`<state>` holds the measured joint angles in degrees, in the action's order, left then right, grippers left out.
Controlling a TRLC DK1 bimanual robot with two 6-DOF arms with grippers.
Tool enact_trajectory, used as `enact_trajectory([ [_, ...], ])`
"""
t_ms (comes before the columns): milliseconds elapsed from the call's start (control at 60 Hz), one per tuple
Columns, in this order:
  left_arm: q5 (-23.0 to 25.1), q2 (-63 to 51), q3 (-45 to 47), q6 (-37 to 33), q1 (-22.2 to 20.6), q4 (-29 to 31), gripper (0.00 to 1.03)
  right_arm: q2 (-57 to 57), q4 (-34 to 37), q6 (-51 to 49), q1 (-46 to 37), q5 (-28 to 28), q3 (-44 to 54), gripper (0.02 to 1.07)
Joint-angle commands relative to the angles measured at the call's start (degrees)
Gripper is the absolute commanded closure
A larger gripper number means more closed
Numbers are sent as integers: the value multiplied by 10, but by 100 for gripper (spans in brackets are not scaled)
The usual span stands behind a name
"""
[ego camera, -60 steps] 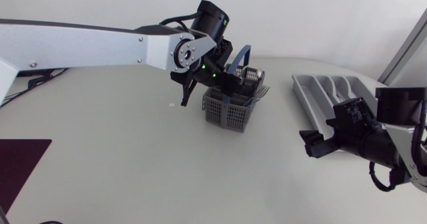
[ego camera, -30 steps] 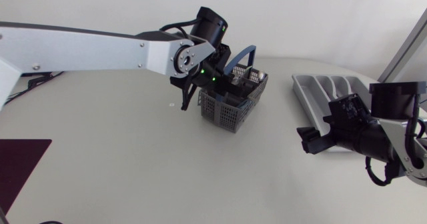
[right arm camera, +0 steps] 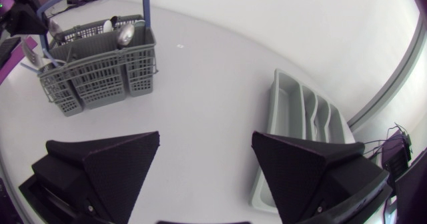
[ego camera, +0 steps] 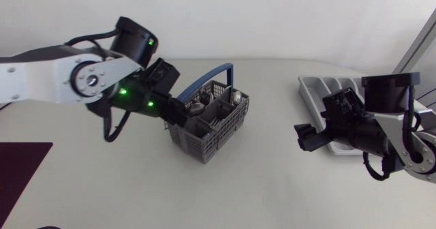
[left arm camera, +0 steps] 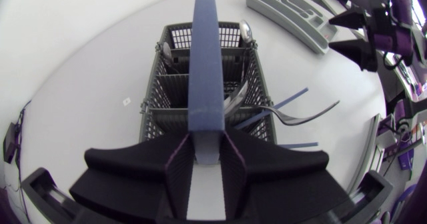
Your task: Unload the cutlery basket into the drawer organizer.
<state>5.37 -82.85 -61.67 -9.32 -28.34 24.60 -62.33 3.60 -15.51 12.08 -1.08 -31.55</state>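
**Shifted leftward to mid-frame: grey plastic mesh cutlery basket**

Left gripper clamps its blue arched handle, holding it tilted, probably repositioning it for unloading. Right gripper, wedges spread wide and empty, waits beside the grey compartmented drawer organizer at right.

Left arm mid-table, jaws tight — right arm low, jaws wide apart.

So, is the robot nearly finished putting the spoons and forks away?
Not nearly. Done: nothing shows in the drawer organizer slots. In hand: the left end effector is shut on the cutlery basket by its blue handle; the right end effector is open and holds nothing. Left: the spoons and the fork in the basket all need moving over.
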Motion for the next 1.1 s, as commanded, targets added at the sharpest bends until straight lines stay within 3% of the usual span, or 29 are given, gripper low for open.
enact_trajectory([
  [0,7,55,60,-40,18,26,99,-17,-5,-1,17,-13,-21,7],
  [17,7,60,65,-42,21,27,98,-19,-5,-1,20,-14,-23,7],
  [67,10,84,85,-54,34,32,74,-27,-3,1,28,-15,-33,7],
  [100,11,94,91,-63,39,39,65,-35,-1,2,34,-15,-40,7],
  [167,10,112,98,-72,53,42,57,-57,0,9,44,-16,-61,7],
  [250,10,139,104,-81,64,47,36,-94,7,14,55,-15,-87,7],
  [367,10,183,117,-90,67,49,23,-142,21,17,67,-9,-126,11],
  [517,10,222,124,-95,77,71,23,-183,20,21,81,5,-158,16],
  [617,18,240,131,-115,108,104,23,-213,21,32,79,27,-185,29],
  [717,44,255,146,-146,160,129,24,-248,19,42,71,57,-207,49],
  [867,81,252,168,-177,223,139,50,-296,12,49,59,94,-240,84],
  [1017,88,224,187,-178,235,112,82,-346,4,63,56,119,-274,101],
  [1083,89,202,191,-173,232,93,91,-367,12,67,56,133,-294,102],
])
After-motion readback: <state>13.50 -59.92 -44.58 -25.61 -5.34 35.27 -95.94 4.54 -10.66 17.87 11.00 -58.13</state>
